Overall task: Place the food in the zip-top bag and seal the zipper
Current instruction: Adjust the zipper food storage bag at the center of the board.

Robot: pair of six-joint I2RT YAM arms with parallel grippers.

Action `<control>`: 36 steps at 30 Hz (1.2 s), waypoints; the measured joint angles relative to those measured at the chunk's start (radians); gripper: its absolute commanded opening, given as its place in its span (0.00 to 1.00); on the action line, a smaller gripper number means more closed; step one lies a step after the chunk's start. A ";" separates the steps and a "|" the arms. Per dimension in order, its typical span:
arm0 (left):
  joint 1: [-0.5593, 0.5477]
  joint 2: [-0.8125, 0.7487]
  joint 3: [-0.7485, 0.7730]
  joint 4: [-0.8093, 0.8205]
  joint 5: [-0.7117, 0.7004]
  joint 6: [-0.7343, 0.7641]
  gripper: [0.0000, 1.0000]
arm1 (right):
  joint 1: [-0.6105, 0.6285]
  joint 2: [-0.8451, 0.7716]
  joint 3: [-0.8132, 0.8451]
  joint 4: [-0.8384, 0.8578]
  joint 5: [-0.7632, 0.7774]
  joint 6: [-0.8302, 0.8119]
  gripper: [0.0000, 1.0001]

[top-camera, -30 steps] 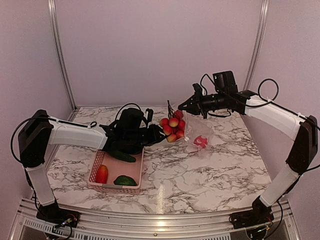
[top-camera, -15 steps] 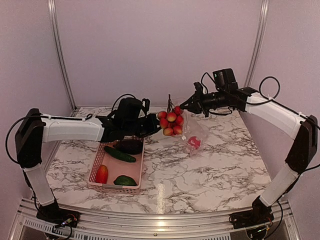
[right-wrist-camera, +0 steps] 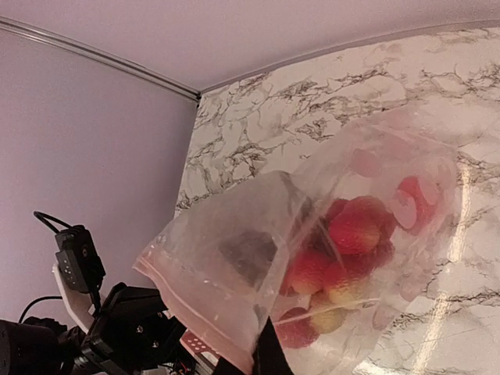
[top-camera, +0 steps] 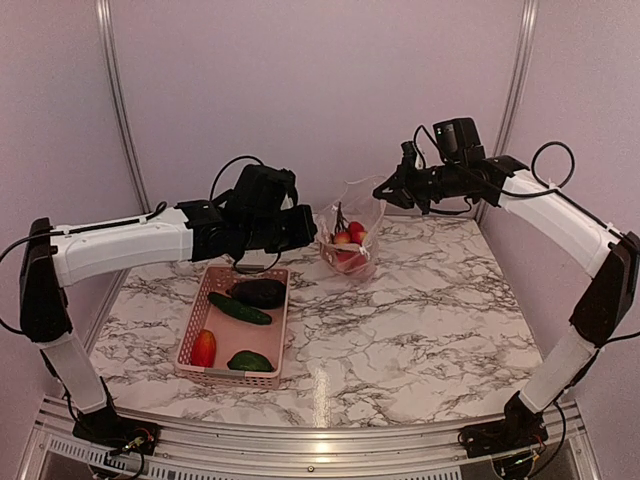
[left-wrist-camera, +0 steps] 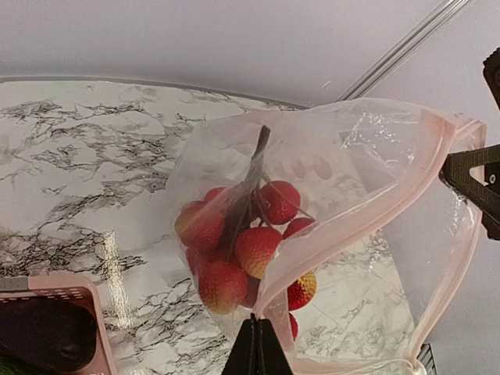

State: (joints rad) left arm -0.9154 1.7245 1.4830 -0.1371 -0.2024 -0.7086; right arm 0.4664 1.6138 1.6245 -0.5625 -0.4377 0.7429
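The clear zip-top bag (top-camera: 352, 232) hangs above the table between both grippers, mouth up. A cluster of red and yellow-red food (top-camera: 348, 241) lies inside it, also seen as the fruits (left-wrist-camera: 244, 248) and the fruits (right-wrist-camera: 348, 242). My left gripper (top-camera: 311, 229) is shut on the bag's left mouth edge, pinching the pale pink zipper (left-wrist-camera: 355, 233) at its tips (left-wrist-camera: 260, 344). My right gripper (top-camera: 388, 201) is shut on the opposite mouth edge, its tips (right-wrist-camera: 262, 356) at the top of the bag (right-wrist-camera: 258, 266). An eggplant (top-camera: 259, 292), two cucumbers (top-camera: 239, 308) and a red piece (top-camera: 204, 348) stay in the basket.
The pink basket (top-camera: 196, 325) stands on the marble table at front left, below my left arm; its corner (left-wrist-camera: 74, 295) shows in the left wrist view. The back wall and metal corner posts stand close behind the bag.
The fruit cluster has gone from my left gripper into the bag. The left gripper has shut on the bag's mouth edge. Both arms rose, lifting the bag off the table.
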 measured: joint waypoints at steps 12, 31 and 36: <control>-0.054 0.085 0.290 -0.060 -0.016 0.018 0.00 | 0.009 0.031 0.187 -0.117 0.047 -0.068 0.15; -0.058 0.121 0.172 0.005 0.019 -0.014 0.00 | 0.087 0.042 0.039 -0.259 0.231 -0.183 0.33; -0.058 0.121 0.172 0.011 0.027 -0.017 0.00 | 0.091 0.042 0.039 -0.231 0.241 -0.191 0.21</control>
State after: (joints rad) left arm -0.9737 1.8450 1.6554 -0.1257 -0.1757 -0.7258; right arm 0.5571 1.6558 1.6630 -0.7937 -0.1970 0.5522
